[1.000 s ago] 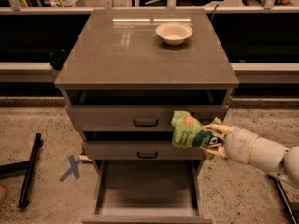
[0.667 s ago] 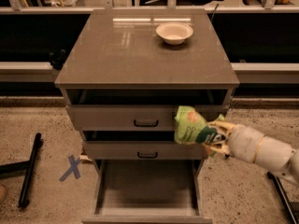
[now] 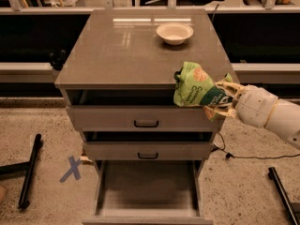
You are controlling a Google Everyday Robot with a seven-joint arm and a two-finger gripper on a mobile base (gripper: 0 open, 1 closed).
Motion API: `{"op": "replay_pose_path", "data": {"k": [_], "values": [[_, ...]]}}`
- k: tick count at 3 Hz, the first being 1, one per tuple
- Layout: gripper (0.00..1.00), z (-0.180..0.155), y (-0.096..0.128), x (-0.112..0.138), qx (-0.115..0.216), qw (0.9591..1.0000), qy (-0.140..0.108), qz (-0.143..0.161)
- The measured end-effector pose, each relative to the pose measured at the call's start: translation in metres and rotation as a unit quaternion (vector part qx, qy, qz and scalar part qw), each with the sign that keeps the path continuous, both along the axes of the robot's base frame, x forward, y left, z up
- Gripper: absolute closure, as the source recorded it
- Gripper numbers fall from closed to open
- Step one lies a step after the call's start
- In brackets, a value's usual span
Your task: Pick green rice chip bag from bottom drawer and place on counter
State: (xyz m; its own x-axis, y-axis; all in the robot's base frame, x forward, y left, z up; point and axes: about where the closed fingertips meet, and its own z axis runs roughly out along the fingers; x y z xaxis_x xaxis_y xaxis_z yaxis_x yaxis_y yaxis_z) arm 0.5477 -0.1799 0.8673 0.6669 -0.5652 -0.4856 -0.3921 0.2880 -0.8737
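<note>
Green rice chip bag (image 3: 193, 84): right of centre in the frame, held in the air at the front right edge of the counter. Its crinkled upper end overlaps the counter's front lip and its lower part covers the right end of the dark gap above the top drawer's front. I cannot tell whether it touches the counter's edge.
Bag's face: light green, with a pale orange chip picture near the top and a dark logo with white letters toward the gripped end.
Gripper (image 3: 219, 101): just right of the bag, clamped on the bag's right end, with pale fingers (image 3: 228, 89) above and below the crumpled foil.
Arm (image 3: 262, 110): white and rounded, entering from the right edge of the frame at about the top drawer's height.
Counter (image 3: 117, 55): glossy grey-brown top filling the upper middle of the frame.
White bowl (image 3: 174, 33): on the counter toward its back right, well apart from the bag.
Top drawer (image 3: 117, 118): below the counter, slightly pulled out, black handle at its centre.
Middle drawer (image 3: 117, 150): under the top one, also slightly out, black handle.
Bottom drawer (image 3: 147, 191): bottom centre of the frame, pulled far out, its plain grey floor showing.
Blue X (image 3: 71, 168): marked on the speckled floor, lower left.
Black cable (image 3: 239, 156): on the floor at the right, below the arm.
</note>
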Motion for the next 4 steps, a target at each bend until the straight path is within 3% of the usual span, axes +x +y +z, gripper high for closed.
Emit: {"op": "replay_pose_path", "data": {"k": [2,4], "values": [[1.0,0.033,0.02,0.025,-0.009,0.9996,-0.018,0.019],[1.0,0.067,0.067,0.092,-0.055,0.9977,-0.028,0.029]]}}
